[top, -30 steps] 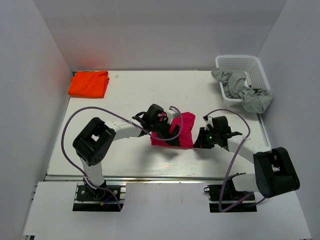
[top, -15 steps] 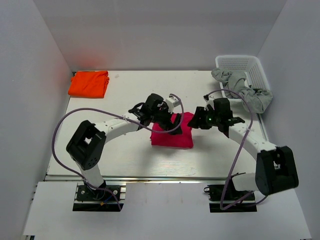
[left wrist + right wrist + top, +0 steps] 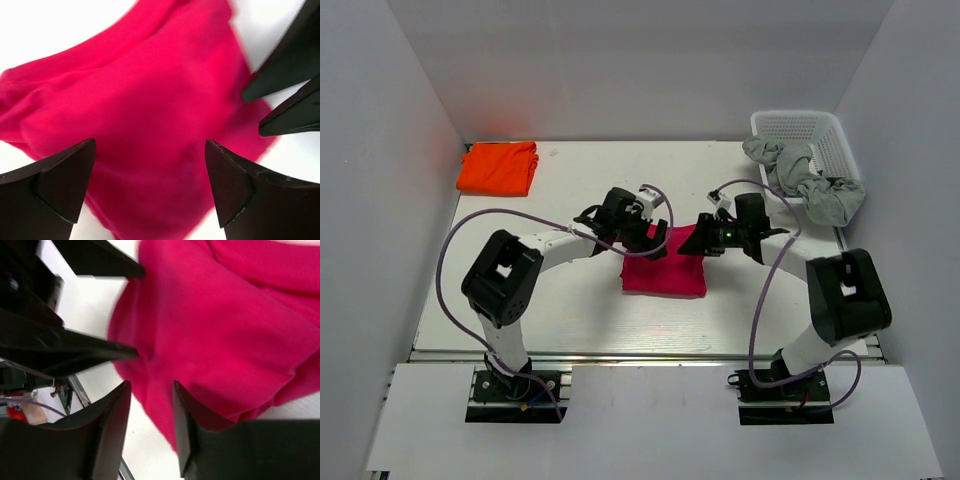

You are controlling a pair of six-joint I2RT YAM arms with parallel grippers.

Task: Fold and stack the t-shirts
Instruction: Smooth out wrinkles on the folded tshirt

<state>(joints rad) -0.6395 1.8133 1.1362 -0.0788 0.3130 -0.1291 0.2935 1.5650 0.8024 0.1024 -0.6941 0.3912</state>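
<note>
The magenta-red t-shirt (image 3: 665, 272) lies folded into a rough square at the table's middle. It fills the left wrist view (image 3: 150, 90) and the right wrist view (image 3: 225, 325). My left gripper (image 3: 656, 243) hovers over its far left edge, jaws wide open and empty (image 3: 150, 145). My right gripper (image 3: 693, 244) is over the shirt's far right corner, jaws open with a narrower gap and nothing between them (image 3: 151, 386). The two grippers almost meet tip to tip. The orange t-shirt (image 3: 498, 167) lies folded at the far left corner.
A white basket (image 3: 820, 128) stands at the far right with grey cloth (image 3: 810, 185) spilling over its near rim. White walls close in the table on three sides. Purple cables loop off both arms.
The shirt still lies flat. Both grippers have moved toward the far edge of the shirt and closer together, the right arm swinging left.
</note>
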